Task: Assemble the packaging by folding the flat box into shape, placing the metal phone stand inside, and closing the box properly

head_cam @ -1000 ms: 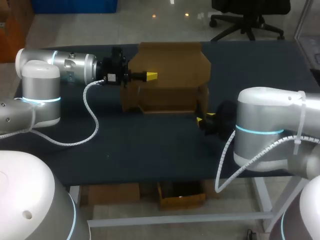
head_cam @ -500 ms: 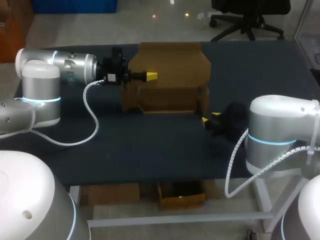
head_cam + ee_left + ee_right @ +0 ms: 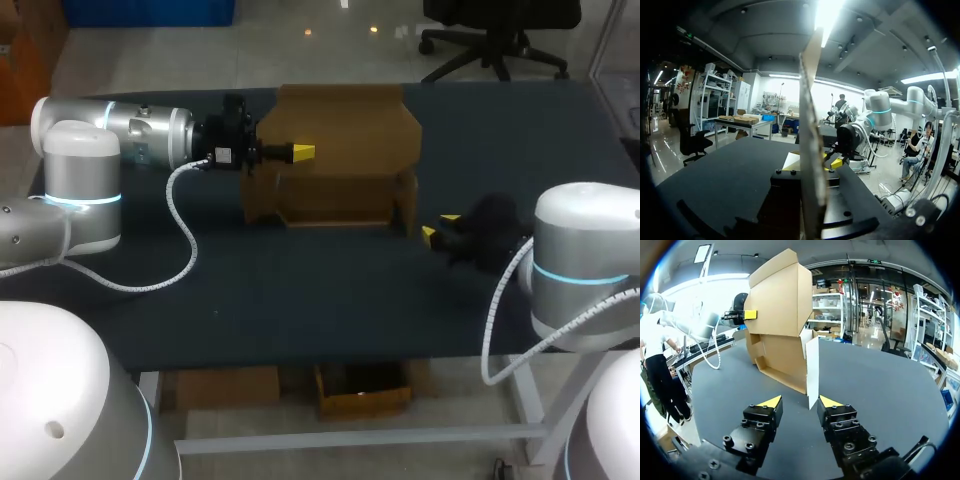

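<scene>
Open, empty right pincer [image 3: 437, 228] is hovering centre-right, facing the end flap [image 3: 406, 205] of the box [image 3: 340, 130]; left pincer [image 3: 303, 152] is clamping it from the left.

one cardboard box [image 3: 345, 130], one table [image 3: 300, 290], two pincers, left pincer [image 3: 303, 152], right pincer [image 3: 439, 227]

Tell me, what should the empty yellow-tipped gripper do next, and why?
Probably keep backing the right gripper away from the pale side flap of the brown cardboard box. It is open and empty, still close to that flap, and the left gripper holds the lid upright.
</scene>
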Controlling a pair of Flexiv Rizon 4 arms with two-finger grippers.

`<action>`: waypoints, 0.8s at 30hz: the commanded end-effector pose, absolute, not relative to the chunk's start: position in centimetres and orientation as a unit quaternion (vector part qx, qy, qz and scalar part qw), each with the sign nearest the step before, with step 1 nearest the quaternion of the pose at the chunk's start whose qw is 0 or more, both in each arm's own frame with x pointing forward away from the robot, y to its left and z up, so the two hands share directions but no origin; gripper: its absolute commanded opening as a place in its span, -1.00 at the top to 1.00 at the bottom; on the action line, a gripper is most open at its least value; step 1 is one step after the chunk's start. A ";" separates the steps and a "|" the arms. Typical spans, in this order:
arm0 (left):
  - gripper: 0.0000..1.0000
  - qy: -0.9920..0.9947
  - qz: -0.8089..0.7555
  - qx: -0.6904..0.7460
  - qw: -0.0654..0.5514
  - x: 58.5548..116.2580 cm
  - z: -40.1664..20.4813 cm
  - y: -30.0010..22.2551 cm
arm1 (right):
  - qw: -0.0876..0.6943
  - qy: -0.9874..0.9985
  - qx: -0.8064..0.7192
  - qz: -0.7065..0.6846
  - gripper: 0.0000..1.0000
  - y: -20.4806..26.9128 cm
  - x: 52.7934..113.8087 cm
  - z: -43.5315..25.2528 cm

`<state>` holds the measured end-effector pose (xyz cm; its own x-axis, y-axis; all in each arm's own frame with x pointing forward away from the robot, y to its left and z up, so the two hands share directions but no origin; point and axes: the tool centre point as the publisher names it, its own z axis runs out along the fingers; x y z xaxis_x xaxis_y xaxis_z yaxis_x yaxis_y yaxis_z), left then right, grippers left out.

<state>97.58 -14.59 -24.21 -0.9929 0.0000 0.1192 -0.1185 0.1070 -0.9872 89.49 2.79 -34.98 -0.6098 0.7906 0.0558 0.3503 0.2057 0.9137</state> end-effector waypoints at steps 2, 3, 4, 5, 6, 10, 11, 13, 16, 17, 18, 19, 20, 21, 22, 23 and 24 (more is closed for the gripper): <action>1.00 -0.742 0.667 0.039 0.045 97.7 -24.7 -14.5 | 0.171 0.765 0.338 0.521 0.13 1.2 90.0 -34.6; 1.00 -0.742 0.667 0.039 0.045 97.7 -24.7 -14.5 | 0.167 0.766 0.331 0.525 0.14 1.1 90.2 -34.7; 1.00 -0.742 0.667 0.039 0.045 97.7 -24.7 -14.5 | 0.165 0.768 0.326 0.525 0.14 0.9 90.3 -34.7; 1.00 -0.742 0.667 0.039 0.045 97.7 -24.7 -14.5 | 0.163 0.772 0.319 0.525 0.14 0.7 90.5 -34.7; 1.00 -0.742 0.667 0.039 0.045 97.7 -24.7 -14.5 | 0.160 0.776 0.309 0.527 0.14 0.5 90.6 -34.7; 1.00 -0.742 0.667 0.039 0.045 97.7 -24.7 -14.5 | 0.153 0.787 0.276 0.530 0.13 -0.3 91.4 -34.5; 1.00 -0.742 0.667 0.039 0.045 97.7 -24.7 -14.5 | 0.151 0.789 0.268 0.532 0.13 -0.5 91.6 -34.4; 1.00 -0.742 0.667 0.039 0.045 97.7 -24.7 -14.5 | 0.148 0.793 0.250 0.535 0.13 -1.0 92.1 -34.3; 1.00 -0.742 0.667 0.039 0.045 97.7 -24.7 -14.5 | 0.141 0.799 0.225 0.540 0.12 -1.4 92.8 -34.2; 1.00 -0.742 0.667 0.039 0.045 97.7 -24.7 -14.5 | 0.139 0.801 0.219 0.539 0.12 -1.4 93.0 -34.2; 1.00 -0.742 0.667 0.039 0.045 97.7 -24.7 -14.5 | 0.135 0.804 0.210 0.540 0.12 -1.5 93.2 -34.3; 1.00 -0.742 0.667 0.039 0.045 97.7 -24.7 -14.5 | 0.133 0.807 0.204 0.539 0.12 -1.5 93.4 -34.3; 1.00 -0.742 0.667 0.039 0.045 97.7 -24.7 -14.5 | 0.130 0.810 0.196 0.538 0.11 -1.5 93.6 -34.4; 1.00 -0.742 0.667 0.039 0.045 97.7 -24.7 -14.5 | 0.129 0.812 0.189 0.537 0.11 -1.5 93.7 -34.4; 1.00 -0.742 0.667 0.039 0.045 97.7 -24.7 -14.5 | 0.126 0.815 0.182 0.535 0.11 -1.5 93.9 -34.5; 1.00 -0.742 0.667 0.039 0.045 97.7 -24.7 -14.5 | 0.124 0.818 0.176 0.534 0.11 -1.5 94.1 -34.5; 1.00 -0.742 0.667 0.039 0.045 97.7 -24.7 -14.5 | 0.122 0.820 0.169 0.533 0.11 -1.6 94.3 -34.6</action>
<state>97.58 -14.58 -24.21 -0.9929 -0.0001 0.1192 -0.1185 0.1070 -0.9872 93.57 -1.36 -34.30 -0.8462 0.5275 -0.0751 0.1520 0.3741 0.9148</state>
